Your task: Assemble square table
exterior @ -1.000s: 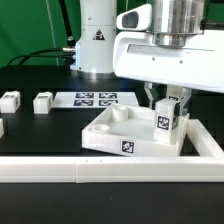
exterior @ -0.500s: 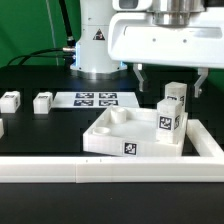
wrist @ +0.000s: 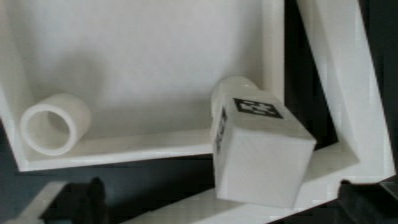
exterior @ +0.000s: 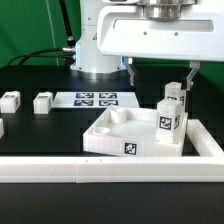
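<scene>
We see a black table (exterior: 40, 130) with a long white border wall (exterior: 100, 170) along its near edge that turns away from us at the exterior view's right. Above the right half hangs the arm's white wrist housing (exterior: 160, 30). Below it the gripper (exterior: 160, 74) stands wide open, with one finger (exterior: 130, 72) left of the standing legs and the other to their right. Both clear them and nothing is held.

The square tabletop (exterior: 120, 135) lies flat just behind the wall, rim upward, with a black-and-white tag (exterior: 128, 147) on its near side. In the wrist view we make out a round corner socket (wrist: 57, 125) inside the rim.

The marker board (exterior: 93, 99) lies flat farther back, to the left of the tabletop.

Two legs stand upright in the right-hand corners of the tabletop, their long axes vertical, with tags on their near faces. Their tops are just below the fingertips.

Two loose legs (exterior: 10, 100) (exterior: 42, 101) lie on the table at far left, well apart from the tabletop. We cannot tell which way their long axes run.
</scene>
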